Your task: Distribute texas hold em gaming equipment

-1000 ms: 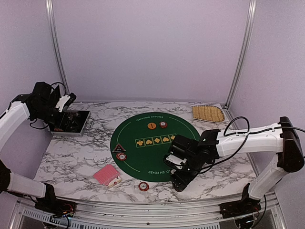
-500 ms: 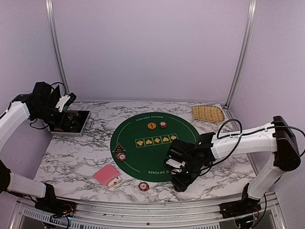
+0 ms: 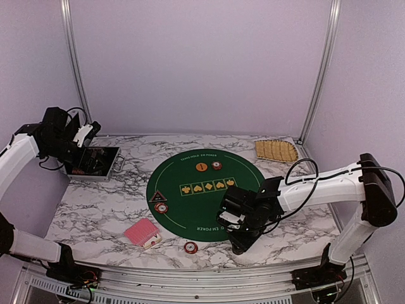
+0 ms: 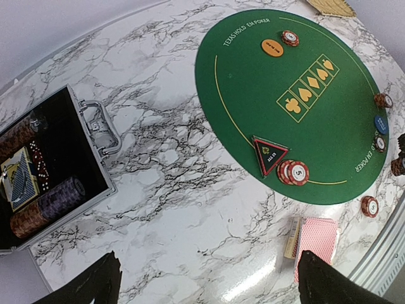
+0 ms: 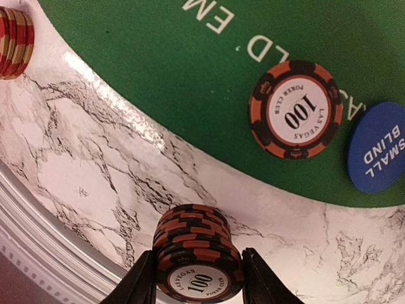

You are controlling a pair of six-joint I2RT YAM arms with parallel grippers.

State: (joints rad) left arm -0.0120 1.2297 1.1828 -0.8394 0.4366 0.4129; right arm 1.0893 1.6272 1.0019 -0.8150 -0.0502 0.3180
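My right gripper (image 5: 198, 278) is shut on a stack of orange-and-black 100 chips (image 5: 195, 250), which stands on the marble just off the green mat's near edge (image 5: 158, 76). On the mat beside it are another 100 chip stack (image 5: 295, 109) and the blue small-blind button (image 5: 378, 157). In the top view that gripper (image 3: 237, 244) is low at the mat's near right rim. My left gripper (image 4: 209, 285) hangs open, high over the marble near the case. Red-backed cards (image 4: 316, 237), the dark triangular marker (image 4: 269, 154), red chips (image 4: 294, 172) and the orange button (image 4: 273, 47) are all visible.
An open metal case (image 4: 88, 149) with chips and cards inside sits at the far left. The woven straw tray (image 3: 276, 151) lies at the back right. A red chip stack (image 3: 190, 247) stands on the marble near the front rail, with a card box (image 4: 292, 237) beside the cards.
My right gripper's fingers have closed in around the 100 chip stack, and the arm has moved slightly down. The left arm has not moved.
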